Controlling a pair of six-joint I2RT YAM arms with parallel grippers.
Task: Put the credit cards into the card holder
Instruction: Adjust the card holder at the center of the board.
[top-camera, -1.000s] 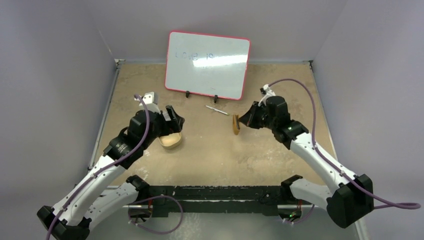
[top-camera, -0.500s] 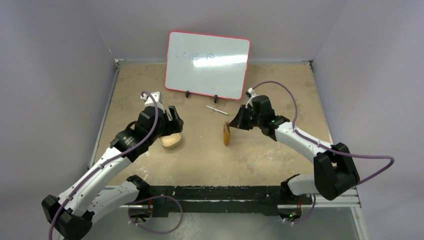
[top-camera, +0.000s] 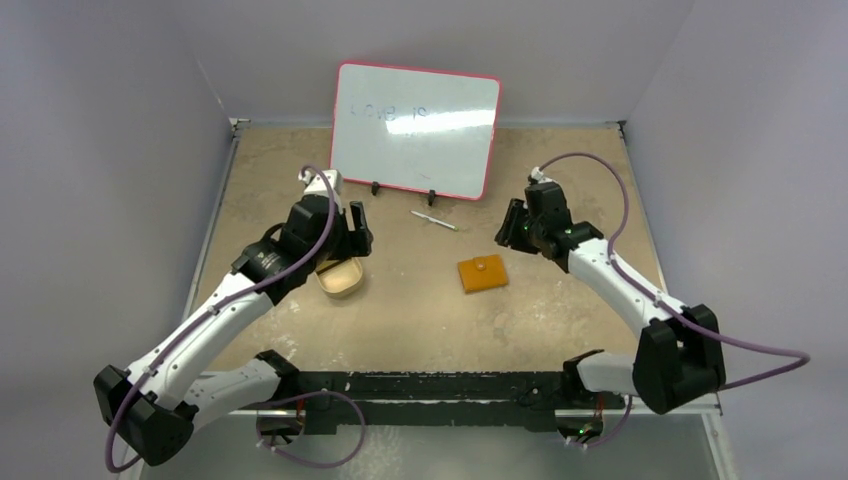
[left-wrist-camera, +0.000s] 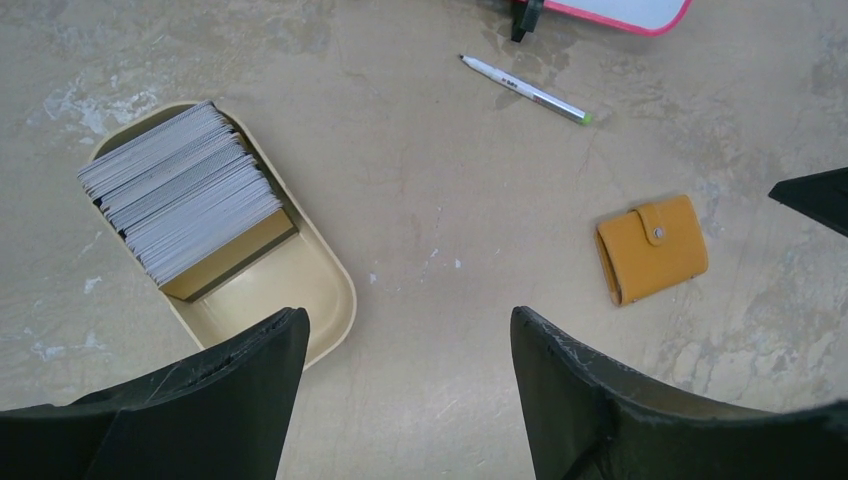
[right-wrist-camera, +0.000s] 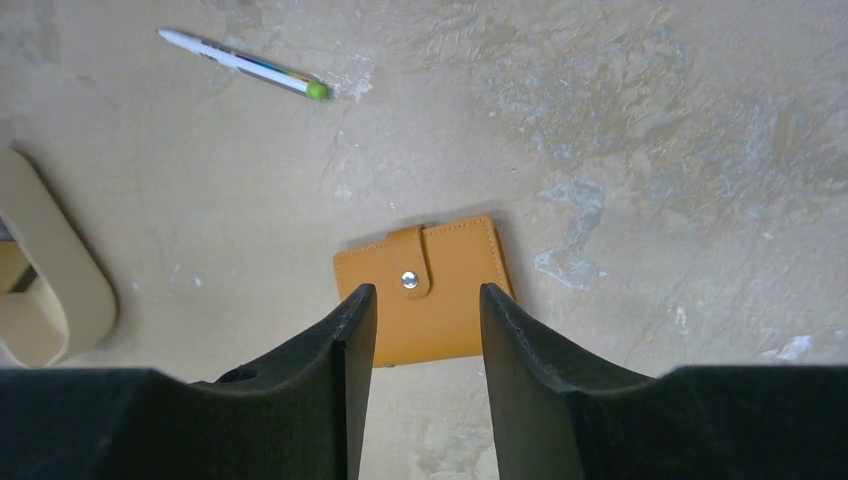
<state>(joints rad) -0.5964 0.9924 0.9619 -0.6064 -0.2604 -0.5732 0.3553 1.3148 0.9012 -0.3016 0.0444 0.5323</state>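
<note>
Lying card holder (top-camera: 482, 273), seemingly loose, near right hand (top-camera: 510, 232)

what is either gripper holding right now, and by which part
Nothing is held. Both the left gripper and the right gripper are open; the card holder lies closed on the table, free of either.

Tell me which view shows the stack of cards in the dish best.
The left wrist view: the stack of cards sits packed on edge in the oval dish, unobstructed. In the top external view the left arm covers most of the dish and no cards can be made out. The right wrist view catches only one end of the dish, with a sliver of the stack.
</note>
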